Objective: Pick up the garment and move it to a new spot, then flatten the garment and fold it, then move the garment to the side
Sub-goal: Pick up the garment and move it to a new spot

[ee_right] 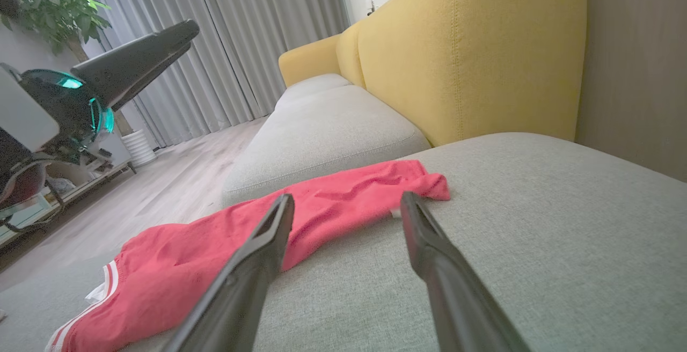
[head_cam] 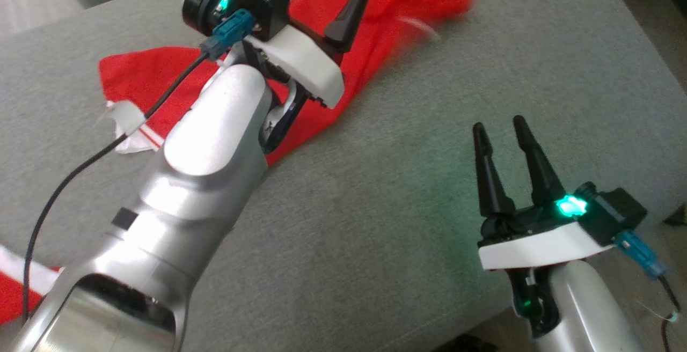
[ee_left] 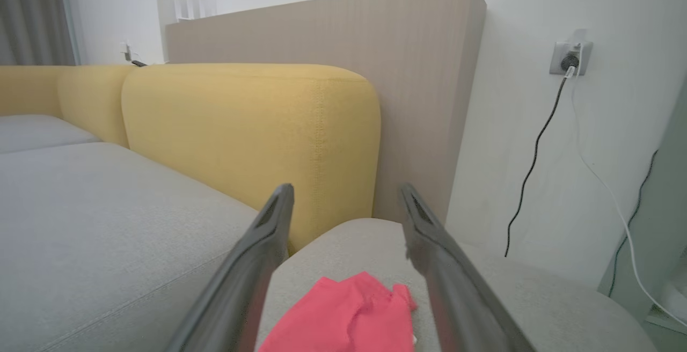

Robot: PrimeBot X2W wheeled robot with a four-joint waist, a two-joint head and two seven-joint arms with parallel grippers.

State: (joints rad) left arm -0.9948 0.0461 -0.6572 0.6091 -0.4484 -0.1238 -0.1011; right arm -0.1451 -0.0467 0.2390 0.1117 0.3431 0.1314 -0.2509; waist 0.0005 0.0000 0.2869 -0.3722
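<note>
The left arm's pale forearm [head_cam: 209,143] lies across the middle of the red garment [head_cam: 155,73] in the head view and hides that stretch of cloth. The garment's far end is blurred. A red-and-white scrap [head_cam: 12,293] at the lower left corner is cut off by the edge, so whether it belongs to the same piece cannot be told. The garment lies in a long, wrinkled strip on the grey sofa cushion [head_cam: 429,126], its white-striped hem [head_cam: 134,134] toward the robot's left. The left gripper [ee_left: 348,193] reaches far forward above the cloth's middle, its tips cut off at the head view's top. Its fingers stand wide apart with nothing between them. The right gripper [head_cam: 498,123] hovers over bare cushion, apart from the garment, its fingers spread and empty, pointing toward the yellow backrest [ee_right: 467,57].
</note>
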